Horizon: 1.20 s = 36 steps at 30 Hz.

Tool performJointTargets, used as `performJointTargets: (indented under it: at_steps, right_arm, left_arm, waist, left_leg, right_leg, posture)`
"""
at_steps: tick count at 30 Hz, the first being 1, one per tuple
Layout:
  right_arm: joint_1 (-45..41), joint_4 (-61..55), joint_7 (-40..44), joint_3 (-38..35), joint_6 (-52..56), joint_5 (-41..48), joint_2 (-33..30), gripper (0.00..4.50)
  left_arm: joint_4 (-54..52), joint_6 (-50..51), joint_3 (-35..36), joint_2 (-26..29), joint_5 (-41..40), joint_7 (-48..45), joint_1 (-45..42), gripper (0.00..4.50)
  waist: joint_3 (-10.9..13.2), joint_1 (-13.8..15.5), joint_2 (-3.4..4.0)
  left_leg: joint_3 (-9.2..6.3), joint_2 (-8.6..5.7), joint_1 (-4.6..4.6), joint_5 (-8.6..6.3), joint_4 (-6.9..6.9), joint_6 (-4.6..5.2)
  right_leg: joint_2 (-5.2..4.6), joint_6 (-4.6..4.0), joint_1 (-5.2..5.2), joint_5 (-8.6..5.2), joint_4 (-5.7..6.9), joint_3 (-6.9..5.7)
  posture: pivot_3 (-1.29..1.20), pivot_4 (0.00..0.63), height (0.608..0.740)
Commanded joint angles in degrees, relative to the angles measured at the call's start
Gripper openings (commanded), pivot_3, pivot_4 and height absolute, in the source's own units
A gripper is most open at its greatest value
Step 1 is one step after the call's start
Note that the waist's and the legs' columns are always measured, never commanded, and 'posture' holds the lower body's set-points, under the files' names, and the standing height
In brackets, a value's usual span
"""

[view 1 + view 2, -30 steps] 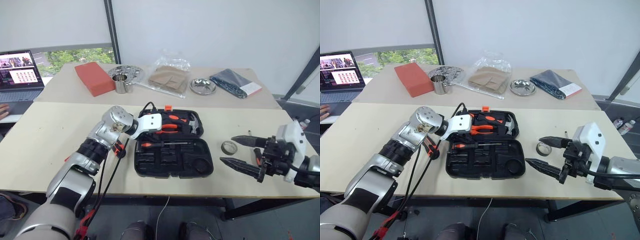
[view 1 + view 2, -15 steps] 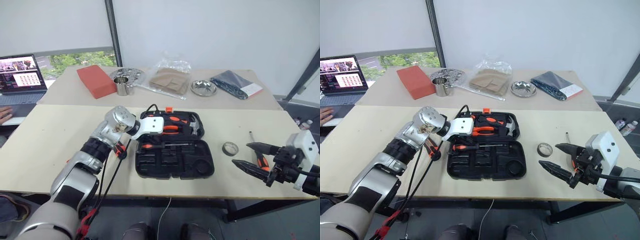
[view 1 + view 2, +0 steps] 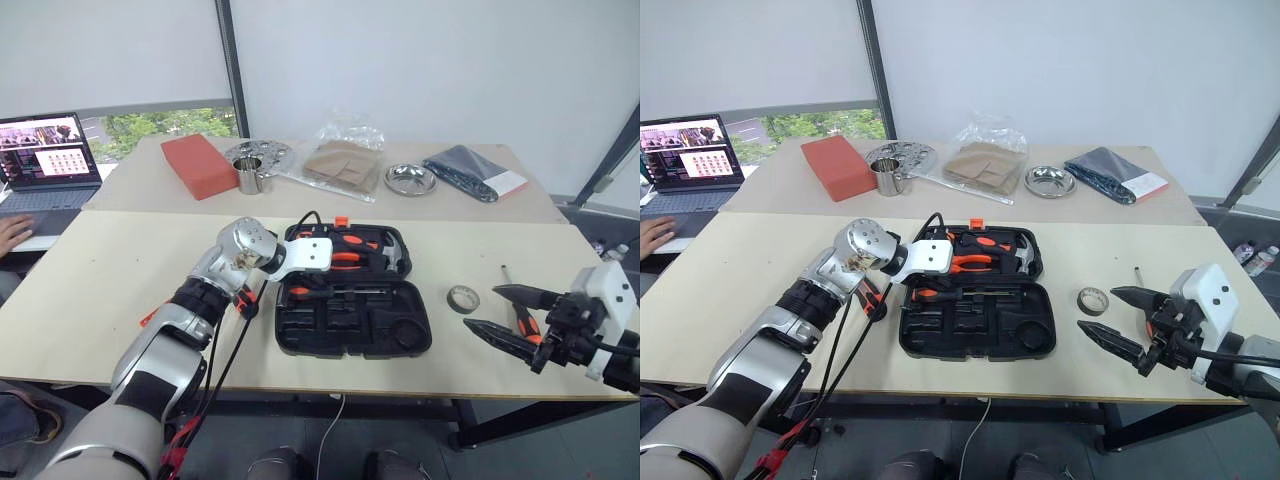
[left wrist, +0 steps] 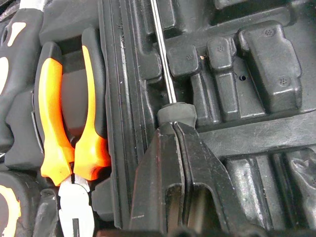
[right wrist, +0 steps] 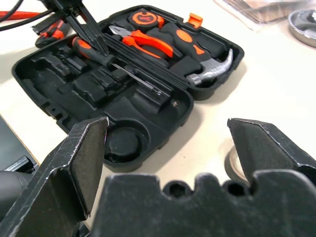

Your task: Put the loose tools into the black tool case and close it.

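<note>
The black tool case (image 3: 342, 336) lies open at the table's middle, with pliers (image 4: 64, 123) and a hammer (image 5: 207, 69) in its far half. An orange-and-black screwdriver (image 5: 94, 54) lies in a recess of the near half. My left gripper (image 4: 175, 129) is shut, its tips resting on the black end of that screwdriver's handle. The grey tape roll (image 3: 461, 298) lies right of the case. My right gripper (image 3: 483, 308) hovers open just right of the roll, near the front edge. Behind it lies another screwdriver (image 3: 505, 272), its orange handle partly hidden by the fingers.
A back table holds a red box (image 3: 195, 165), a metal cup (image 3: 248, 177), a perforated plate (image 3: 264, 152), a plastic bag (image 3: 340, 160), a steel bowl (image 3: 410, 178) and a dark packet (image 3: 470, 170). A laptop (image 3: 45, 155) and a person's hand (image 3: 12, 232) are far left.
My right gripper has drawn a little to the right, away from the tape roll, staying open. The head view has shifted slightly. The left gripper has kept still on the screwdriver.
</note>
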Motion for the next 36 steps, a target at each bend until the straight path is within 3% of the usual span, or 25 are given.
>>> performJointTargets:
  at_steps: [1,3,5,8,9,13,14,20,25,28,30,36]
  right_arm:
    - [0.2,-1.7,-0.9,-4.1,0.8,1.4,-0.6,4.50]
    - [1.4,-2.1,-1.9,-6.8,1.9,1.9,-0.3,4.50]
    - [3.1,-2.5,-3.3,-9.5,3.4,2.2,0.4,4.50]
    - [6.0,-2.3,-7.3,-11.5,5.6,0.5,2.0,4.50]
    - [6.4,-2.0,-8.4,-11.6,6.0,0.1,2.4,4.50]
    - [6.2,2.6,-15.0,-8.4,5.4,-5.3,5.7,4.50]
    - [5.0,4.6,-16.9,-7.0,4.7,-6.9,6.7,4.50]
    - [-3.5,18.1,-23.0,-1.7,2.4,-12.4,11.2,4.50]
    - [-7.2,27.2,-21.3,3.9,-2.0,-15.4,14.0,4.50]
    - [-9.1,29.7,-21.2,5.4,-3.8,-16.1,15.6,3.93]
    - [-9.5,30.2,-21.2,6.2,-4.7,-16.7,16.2,3.08]
    - [-9.4,28.1,-19.3,6.5,-9.7,-16.4,17.9,1.19]
  left_arm:
    - [-5.4,9.0,6.8,1.3,-9.1,-5.1,1.0,0.29]
    - [-11.5,15.4,11.9,3.9,-16.0,-8.6,1.2,0.73]
    - [-17.1,20.8,15.8,6.8,-21.8,-11.4,2.0,1.53]
    - [-23.7,27.2,18.5,10.2,-27.5,-13.2,3.3,2.70]
    - [-25.0,28.5,18.8,10.9,-28.6,-13.5,3.6,2.78]
    - [-30.4,31.9,18.4,12.8,-33.0,-15.6,5.7,4.32]
    - [-31.9,32.3,18.1,12.7,-33.7,-15.4,6.3,4.47]
    - [-36.6,32.6,18.2,11.6,-35.9,-12.0,7.9,4.47]
    - [-37.0,33.1,17.8,12.2,-36.9,-10.9,7.9,4.47]
    - [-36.4,32.8,17.3,13.1,-37.0,-11.1,8.0,4.50]
    - [-36.1,32.4,17.1,13.4,-36.7,-10.7,8.1,4.50]
    - [-36.0,31.4,16.9,14.9,-36.1,-10.0,9.2,4.50]
  waist:
    - [0.0,-0.4,-0.04]
    - [0.1,-0.6,-0.16]
    - [0.3,-0.8,-0.29]
    - [0.3,-1.0,-0.28]
    - [0.3,-1.0,-0.28]
    - [0.3,-1.0,-0.26]
    - [0.3,-1.2,-0.28]
    - [0.4,-2.2,-0.20]
    - [0.4,-2.4,-0.14]
    - [0.4,-2.7,-0.10]
    - [0.4,-3.0,-0.10]
    - [0.4,-3.4,-0.10]
  left_leg:
    - [0.00,-0.01,-0.14,0.01,0.00,-0.01]
    - [0.01,-0.03,-0.64,0.35,0.01,-0.04]
    - [0.00,-0.05,-1.18,0.56,0.08,-0.06]
    - [-0.05,-0.04,-1.15,0.62,0.04,-0.14]
    - [-0.04,-0.05,-1.10,0.61,0.03,-0.15]
    - [-0.08,-0.17,-0.96,0.59,-0.02,-0.17]
    - [-0.07,-0.17,-0.91,0.50,-0.02,-0.33]
    - [-0.04,-0.16,-0.81,0.35,-0.02,-0.83]
    - [-0.03,-0.05,-0.72,0.68,-0.05,-0.65]
    - [-0.01,-0.03,-0.71,0.80,-0.10,-0.58]
    - [0.01,-0.01,-0.70,0.80,-0.11,-0.58]
    - [0.03,0.04,-0.65,0.82,-0.21,-0.66]
  right_leg:
    - [0.00,0.02,0.00,0.01,0.01,0.01]
    - [0.03,0.02,-0.47,0.05,0.07,0.00]
    - [0.18,-0.37,-0.98,0.30,0.24,-0.01]
    - [0.52,-0.29,-0.90,0.24,0.22,-0.13]
    - [0.55,-0.25,-0.83,0.20,0.21,-0.13]
    - [0.55,0.31,-0.58,-0.17,0.09,0.01]
    - [0.54,0.39,-0.57,-0.23,0.06,0.07]
    - [0.46,0.15,-0.59,-0.06,0.21,0.20]
    - [0.69,0.01,-0.61,-0.09,0.30,0.23]
    - [0.84,-0.07,-0.62,-0.14,0.30,0.25]
    - [0.91,-0.06,-0.61,-0.14,0.27,0.27]
    - [0.96,-0.08,-0.61,-0.16,0.25,0.31]
  posture:
    - [0.00,0.150,0.734]
    - [0.00,0.150,0.734]
    - [0.00,0.150,0.734]
    - [0.00,0.150,0.734]
    - [0.00,0.150,0.734]
    - [0.00,0.150,0.734]
    - [0.00,0.150,0.734]
    - [0.00,0.150,0.734]
    - [0.00,0.150,0.734]
    - [0.00,0.150,0.734]
    - [0.00,0.150,0.734]
    - [0.00,0.150,0.734]
